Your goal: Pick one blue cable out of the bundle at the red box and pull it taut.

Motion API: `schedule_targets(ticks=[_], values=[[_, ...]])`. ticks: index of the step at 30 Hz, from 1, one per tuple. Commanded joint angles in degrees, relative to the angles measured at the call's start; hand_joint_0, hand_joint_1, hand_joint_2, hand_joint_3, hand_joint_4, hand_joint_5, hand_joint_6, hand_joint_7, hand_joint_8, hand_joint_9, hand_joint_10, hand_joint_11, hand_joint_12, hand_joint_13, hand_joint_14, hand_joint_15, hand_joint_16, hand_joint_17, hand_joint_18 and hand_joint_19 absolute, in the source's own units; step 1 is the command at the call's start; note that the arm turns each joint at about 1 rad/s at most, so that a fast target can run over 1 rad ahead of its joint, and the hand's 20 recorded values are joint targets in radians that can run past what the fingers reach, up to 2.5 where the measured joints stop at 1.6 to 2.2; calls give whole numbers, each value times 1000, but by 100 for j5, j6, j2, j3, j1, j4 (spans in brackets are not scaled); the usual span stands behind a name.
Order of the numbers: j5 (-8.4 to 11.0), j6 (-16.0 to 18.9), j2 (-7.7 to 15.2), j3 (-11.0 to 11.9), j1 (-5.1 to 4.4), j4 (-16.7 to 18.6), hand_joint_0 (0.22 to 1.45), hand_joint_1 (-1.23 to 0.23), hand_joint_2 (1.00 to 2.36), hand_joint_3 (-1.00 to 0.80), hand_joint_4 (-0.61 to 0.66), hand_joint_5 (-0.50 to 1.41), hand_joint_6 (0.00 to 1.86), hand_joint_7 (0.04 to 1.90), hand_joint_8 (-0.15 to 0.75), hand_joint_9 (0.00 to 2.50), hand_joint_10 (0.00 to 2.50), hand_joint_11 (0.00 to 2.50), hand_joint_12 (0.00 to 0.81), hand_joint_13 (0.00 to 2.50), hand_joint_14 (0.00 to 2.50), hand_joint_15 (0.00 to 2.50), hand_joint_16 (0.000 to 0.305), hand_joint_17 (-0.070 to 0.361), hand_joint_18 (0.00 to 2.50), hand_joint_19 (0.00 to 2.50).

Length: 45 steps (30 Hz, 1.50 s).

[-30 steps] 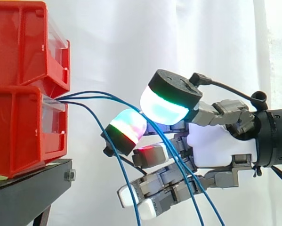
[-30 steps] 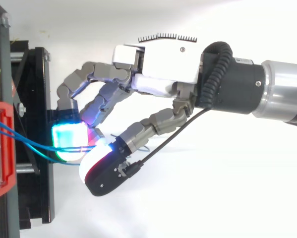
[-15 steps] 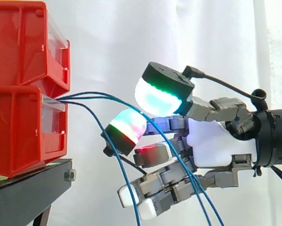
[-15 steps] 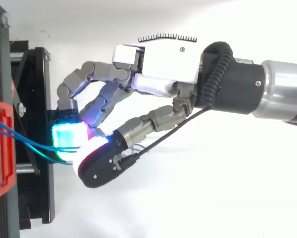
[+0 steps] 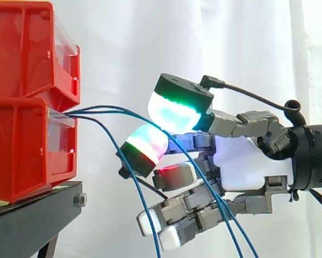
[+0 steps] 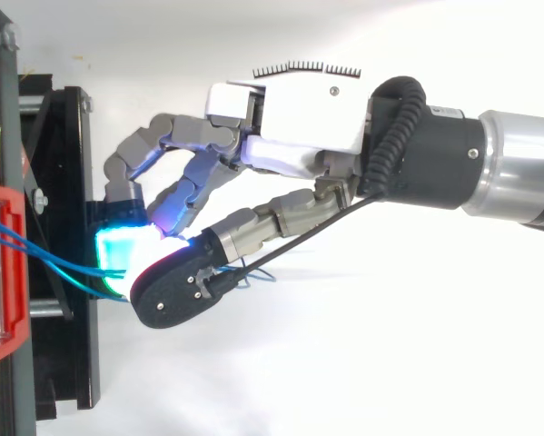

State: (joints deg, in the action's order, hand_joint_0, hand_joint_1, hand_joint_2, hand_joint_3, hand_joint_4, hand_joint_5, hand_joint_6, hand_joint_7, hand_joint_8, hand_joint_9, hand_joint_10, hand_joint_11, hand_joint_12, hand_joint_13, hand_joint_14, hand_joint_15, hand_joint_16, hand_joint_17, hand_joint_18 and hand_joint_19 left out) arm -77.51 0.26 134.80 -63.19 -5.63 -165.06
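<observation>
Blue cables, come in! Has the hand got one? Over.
Hand among the blue cables, grip unclear. Cables droop from the red box, none taut. Several cables crowd together at the hand.

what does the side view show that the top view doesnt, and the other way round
Side view: the upper red bin stacked on the lower red bin on the black stand. The blue cables leave the lower red bin's front and droop past the hand to the bottom edge.
Top view: the arm's silver section behind the hand.
Both: the hand reaching in among the blue cables, close to the bins.
</observation>
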Motion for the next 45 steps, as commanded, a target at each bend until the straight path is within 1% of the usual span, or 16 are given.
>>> schedule_targets(ticks=[1,4,6,8,10,16,21,28,30,31,34,37,38,40,42,45], values=[[8,0,2,0,0,0,625,-737,1008,-400,-68,-211,927,994,155,1054,1,1477,362,807,19,612,48,108,659,464],[8,0,2,0,0,0,648,-770,1007,-426,-72,-214,930,974,157,1034,0,1472,360,805,19,598,48,108,666,446],[8,0,2,0,0,0,700,-829,1000,-495,-85,-216,932,966,152,1027,0,1452,357,808,20,584,47,106,699,409],[8,0,2,0,0,0,747,-858,1000,-500,-117,-217,933,955,141,1019,0,1437,353,813,18,574,46,104,719,361],[8,0,2,0,0,0,750,-867,1000,-500,-119,-218,934,945,134,1019,0,1426,349,814,18,561,46,104,726,355],[8,0,2,0,0,0,691,-907,1000,-500,-118,-217,933,940,121,1032,5,1432,345,813,19,574,46,102,729,365],[8,0,-7,0,0,0,616,-831,1000,-500,-101,-216,933,948,124,1052,0,1447,350,821,19,590,46,103,717,408],[8,0,2,0,0,-9,589,-801,1000,-500,-96,-216,932,945,128,1053,2,1451,356,816,20,590,47,105,702,419],[0,0,2,0,0,-9,550,-738,1000,-500,-87,-216,932,936,135,1052,41,1401,362,817,18,601,48,108,696,433],[8,0,2,0,-9,-9,548,-736,1000,-500,-88,-215,932,930,134,1050,48,1411,363,817,20,604,48,108,695,440],[8,0,2,0,0,-9,526,-636,1000,-500,-82,-208,926,943,147,1066,59,1388,368,823,20,604,50,112,692,445],[0,0,2,0,0,-9,532,-607,1000,-500,-85,-204,923,949,141,1097,45,1403,365,823,18,596,49,111,686,448],[0,0,2,0,0,-9,575,-598,1000,-500,-90,-201,919,971,127,1116,0,1442,357,816,21,592,47,107,670,459],[0,9,2,0,0,-18,586,-604,1000,-500,-94,-199,919,976,130,1118,0,1447,356,818,19,605,47,106,668,460],[0,9,2,0,-9,-9,614,-649,1000,-500,-107,-197,920,992,124,1128,1,1447,354,827,20,603,47,105,669,463],[0,9,2,0,0,-9,628,-698,1005,-442,-97,-197,922,991,123,1124,0,1452,356,835,19,614,47,105,676,463]])
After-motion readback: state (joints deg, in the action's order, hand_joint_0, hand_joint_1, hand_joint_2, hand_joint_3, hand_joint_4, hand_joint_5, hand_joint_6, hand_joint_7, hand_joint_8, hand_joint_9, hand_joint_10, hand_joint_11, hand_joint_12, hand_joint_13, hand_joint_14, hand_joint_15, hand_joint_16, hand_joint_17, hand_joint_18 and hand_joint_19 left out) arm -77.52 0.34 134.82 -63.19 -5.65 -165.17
